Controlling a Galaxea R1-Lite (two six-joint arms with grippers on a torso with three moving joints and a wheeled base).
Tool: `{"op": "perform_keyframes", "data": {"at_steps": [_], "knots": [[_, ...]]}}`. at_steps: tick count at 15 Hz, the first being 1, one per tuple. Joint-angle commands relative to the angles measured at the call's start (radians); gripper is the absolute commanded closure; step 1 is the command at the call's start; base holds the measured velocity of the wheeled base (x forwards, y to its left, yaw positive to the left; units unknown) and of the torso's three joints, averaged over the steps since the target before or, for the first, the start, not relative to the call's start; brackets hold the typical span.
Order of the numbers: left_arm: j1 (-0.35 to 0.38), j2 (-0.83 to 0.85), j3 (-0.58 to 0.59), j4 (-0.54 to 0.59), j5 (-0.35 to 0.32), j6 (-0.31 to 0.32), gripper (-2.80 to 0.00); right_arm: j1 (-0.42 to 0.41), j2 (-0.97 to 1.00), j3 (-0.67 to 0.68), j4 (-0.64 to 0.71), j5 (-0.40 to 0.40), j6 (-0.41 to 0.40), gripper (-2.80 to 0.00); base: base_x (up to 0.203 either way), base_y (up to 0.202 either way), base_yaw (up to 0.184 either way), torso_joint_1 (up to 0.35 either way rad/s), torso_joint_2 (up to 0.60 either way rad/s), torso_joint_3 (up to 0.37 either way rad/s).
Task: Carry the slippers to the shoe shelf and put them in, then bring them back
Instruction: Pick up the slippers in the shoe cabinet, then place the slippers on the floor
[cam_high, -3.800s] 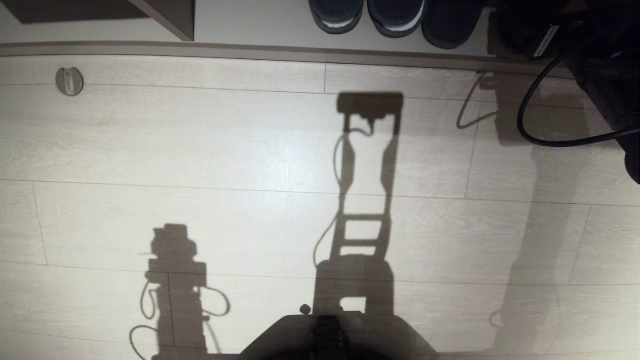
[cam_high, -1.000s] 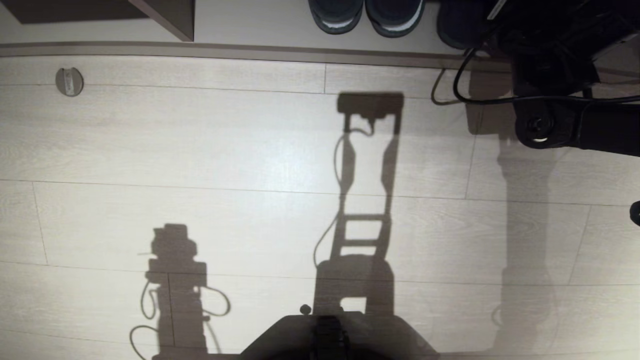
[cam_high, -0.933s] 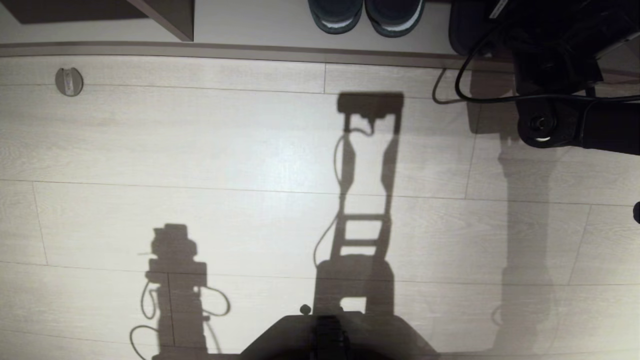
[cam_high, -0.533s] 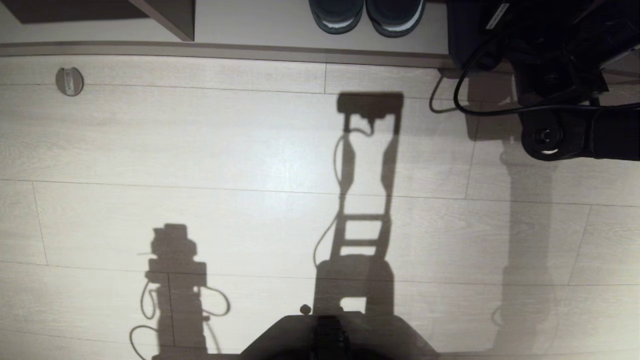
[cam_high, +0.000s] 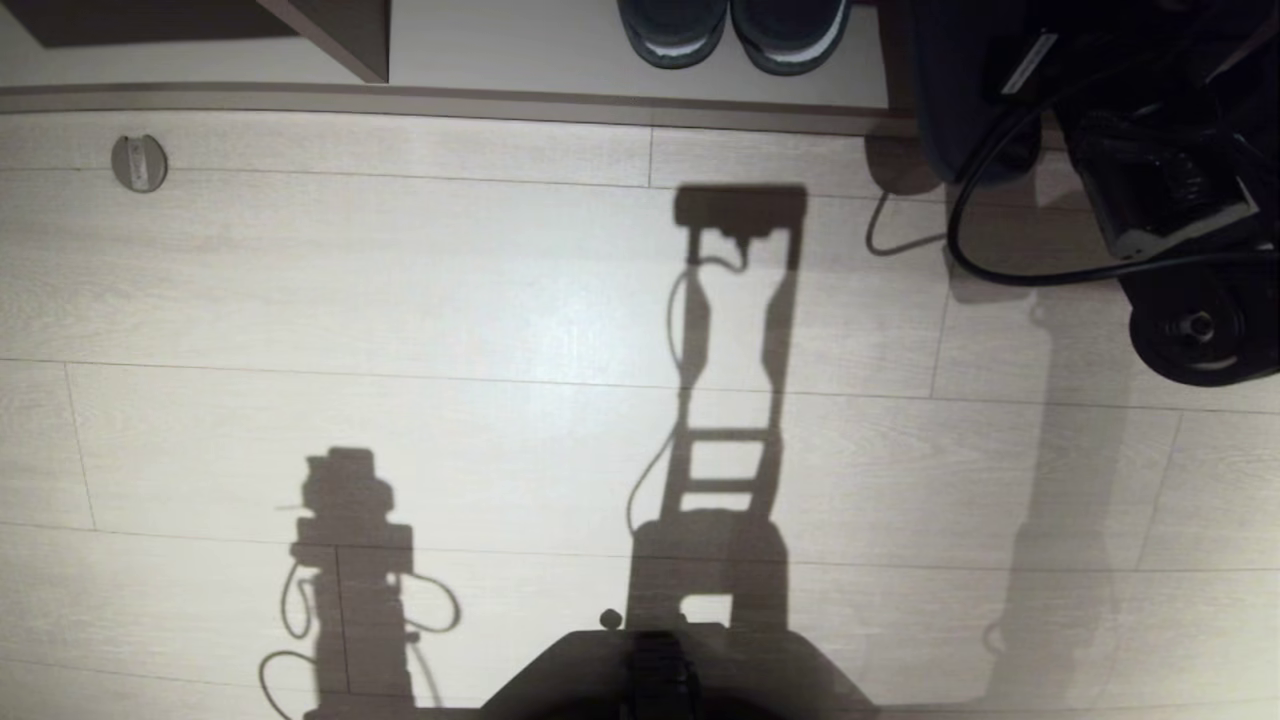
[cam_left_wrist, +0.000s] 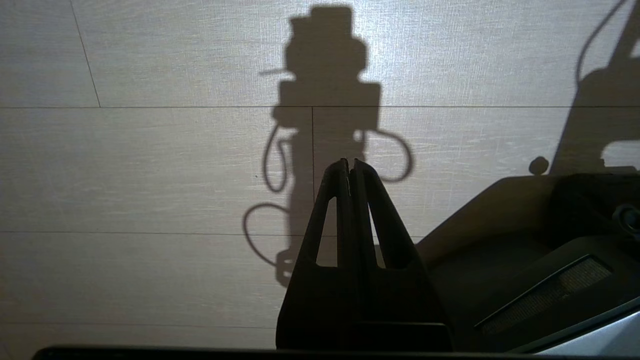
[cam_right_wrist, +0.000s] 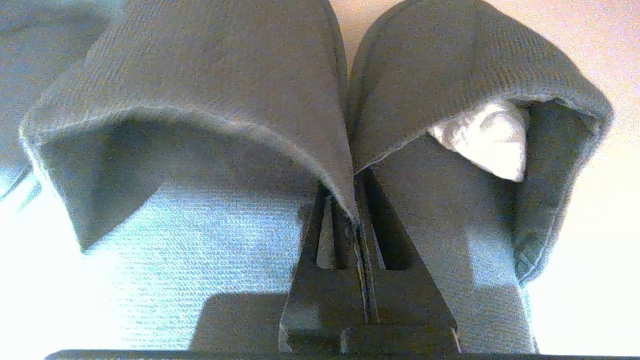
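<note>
My right gripper (cam_right_wrist: 356, 220), clamped on both slippers (cam_right_wrist: 240, 115), now draws them out of the shoe shelf (cam_high: 500, 45), starting the return trip.

A pale wood-look plank floor (cam_high: 450, 300) is seen, with thin seams between the planks. Bright light is thrown onto it from behind, so that a glare patch lies near the middle and sharp dark shadows (cam_high: 725, 400) are cast across the planks. A small round metal disc (cam_high: 139, 162) is set into the floor at the far left. Along the far edge a brown sill strip (cam_high: 400, 98) is laid, with a dark panel (cam_high: 335, 35) standing behind it.
</note>
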Motion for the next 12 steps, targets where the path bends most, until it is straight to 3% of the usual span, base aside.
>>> {"op": "perform_keyframes", "data": {"at_steps": [1,8,12], "knots": [[0.0,0.001,0.002,-0.001,-0.001,0.0,0.0,0.006,-0.115,0.115,-0.009,-0.001,0.0,0.0,0.0,0.0,0.0,0.0,0.0,0.0],[0.0,0.001,0.002,-0.001,-0.001,-0.001,0.0,0.043,-0.428,0.525,-0.007,0.014,0.0,0.0,0.0,0.0,0.0,0.0,0.0,0.0],[0.0,0.001,0.002,0.001,-0.001,0.0,0.0,0.086,-0.582,0.684,0.051,0.015,-0.005,0.0,0.0,0.0,0.0,0.0,0.0,0.0]]}}
